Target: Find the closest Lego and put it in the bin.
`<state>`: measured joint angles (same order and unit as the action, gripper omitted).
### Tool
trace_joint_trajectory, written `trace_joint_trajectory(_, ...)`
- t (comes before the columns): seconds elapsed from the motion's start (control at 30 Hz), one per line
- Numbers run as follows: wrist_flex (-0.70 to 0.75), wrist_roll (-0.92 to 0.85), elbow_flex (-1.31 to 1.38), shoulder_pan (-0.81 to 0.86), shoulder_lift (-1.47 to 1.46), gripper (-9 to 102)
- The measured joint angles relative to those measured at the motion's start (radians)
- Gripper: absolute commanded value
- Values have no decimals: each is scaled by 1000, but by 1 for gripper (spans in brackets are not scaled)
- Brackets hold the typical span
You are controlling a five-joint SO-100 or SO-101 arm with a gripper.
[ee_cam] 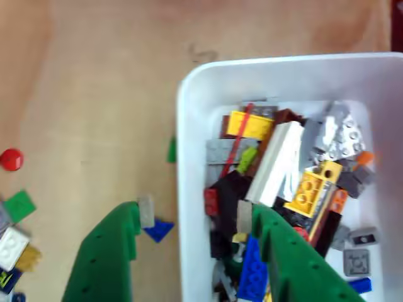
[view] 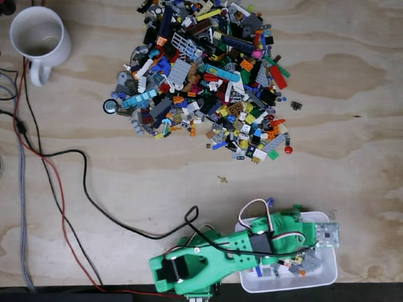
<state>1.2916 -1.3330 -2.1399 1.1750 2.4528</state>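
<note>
Two green fingers (ee_cam: 104,251) partly open, gripper (ee_cam: 195,217) empty, straddling my bin's (ee_cam: 189,113) near wall. Nearest loose brick (ee_cam: 157,230), blue, lies just beside the left finger: light, rigid, slick; I'd pinch its flat sides.

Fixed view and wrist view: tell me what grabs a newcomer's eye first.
In the fixed view, a big multicoloured Lego pile sprawls across the upper middle of the wooden table, with a white mug top left. At the bottom, the green arm reaches over the white bin; the wrist view shows the gripper open, straddling its brick-filled left wall.
</note>
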Motion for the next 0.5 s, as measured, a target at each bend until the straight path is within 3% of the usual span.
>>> trace_joint_trajectory(0.4,284,169,2,-982,327,17)
trace_joint_trajectory(0.5,328,190,2,-1121,379,17)
